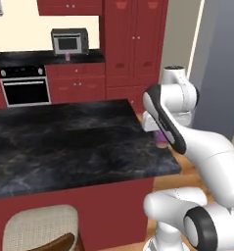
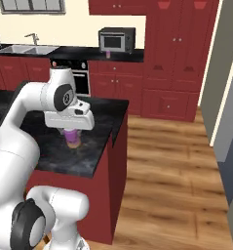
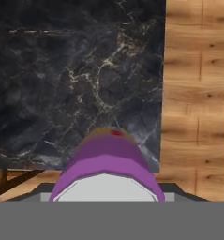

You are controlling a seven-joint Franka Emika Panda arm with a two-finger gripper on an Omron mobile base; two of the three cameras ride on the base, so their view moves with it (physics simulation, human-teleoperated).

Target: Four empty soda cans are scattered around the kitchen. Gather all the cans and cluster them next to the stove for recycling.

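One purple soda can point(image 2: 73, 137) stands in the gripper point(image 2: 72, 133), jaws partly closed around its body, apparently just above the black worktop point(image 2: 101, 146) near the island's corner. Such a grip could slip if the arm swings fast, and the can would drop over the edge to the wood floor point(image 2: 166, 176). I count two cans: this one and another point(image 1: 67, 56) by the microwave point(image 1: 69, 41).

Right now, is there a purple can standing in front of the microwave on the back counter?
Yes, a small purple can stands on the back counter just before the microwave.
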